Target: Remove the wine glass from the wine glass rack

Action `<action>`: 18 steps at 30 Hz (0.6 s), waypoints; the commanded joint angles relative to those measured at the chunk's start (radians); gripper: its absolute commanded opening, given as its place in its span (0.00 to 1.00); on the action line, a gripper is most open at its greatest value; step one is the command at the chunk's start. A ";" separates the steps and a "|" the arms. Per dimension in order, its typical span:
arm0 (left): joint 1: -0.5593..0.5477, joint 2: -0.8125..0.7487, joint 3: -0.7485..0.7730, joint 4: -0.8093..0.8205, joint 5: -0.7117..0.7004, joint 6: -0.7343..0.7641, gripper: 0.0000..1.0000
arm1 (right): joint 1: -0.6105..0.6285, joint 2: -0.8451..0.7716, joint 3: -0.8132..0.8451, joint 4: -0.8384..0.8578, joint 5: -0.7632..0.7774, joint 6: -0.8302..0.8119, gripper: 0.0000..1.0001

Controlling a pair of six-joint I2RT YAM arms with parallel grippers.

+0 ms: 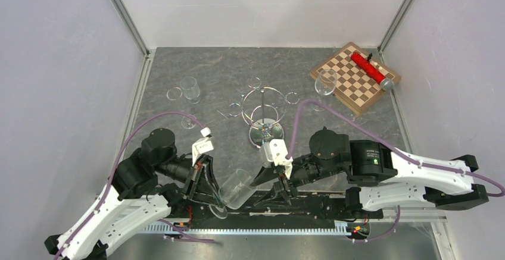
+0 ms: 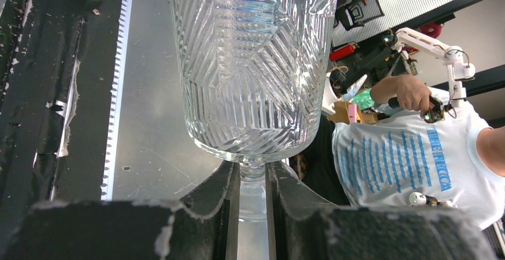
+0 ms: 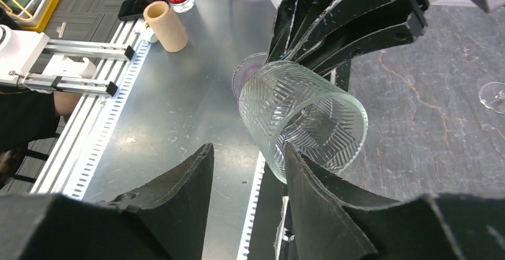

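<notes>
Clear of the wine glass rack (image 1: 264, 108), the wine glass (image 2: 253, 63) was gripped by its stem in the left gripper (image 2: 252, 179) — right gripper (image 3: 249, 153) jaws seen open nearby — with a handover to the right gripper judged next

At the table (image 1: 220, 69)'s near edge, my left claw (image 2: 252, 174) is hiding part of the wine glass (image 2: 253, 63)'s foot, and the wrist view's top edge is cutting off the rim. From above, the wine glass rack (image 1: 264, 130)'s loops are showing too small to count.
</notes>
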 commanded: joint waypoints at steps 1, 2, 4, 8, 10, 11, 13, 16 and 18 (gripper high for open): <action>-0.003 -0.011 0.041 0.036 0.058 0.050 0.02 | -0.005 0.024 0.029 0.058 -0.064 -0.001 0.49; -0.003 -0.012 0.042 0.038 0.058 0.050 0.02 | -0.006 0.029 0.029 0.062 -0.073 -0.001 0.47; -0.003 -0.015 0.045 0.036 0.058 0.050 0.02 | -0.009 0.035 0.029 0.069 -0.093 -0.001 0.43; -0.003 -0.019 0.050 0.033 0.058 0.050 0.02 | -0.016 0.047 0.018 0.096 -0.130 0.005 0.37; -0.003 -0.018 0.051 0.032 0.058 0.049 0.02 | -0.021 0.054 0.015 0.109 -0.147 0.010 0.34; -0.003 -0.019 0.051 0.032 0.058 0.051 0.02 | -0.022 0.058 0.015 0.112 -0.158 0.012 0.33; -0.003 -0.019 0.050 0.032 0.058 0.053 0.02 | -0.026 0.066 0.013 0.120 -0.170 0.014 0.33; -0.003 -0.018 0.053 0.031 0.056 0.056 0.02 | -0.032 0.077 0.010 0.136 -0.200 0.020 0.32; -0.003 -0.017 0.054 0.030 0.056 0.059 0.02 | -0.035 0.089 0.008 0.143 -0.219 0.024 0.31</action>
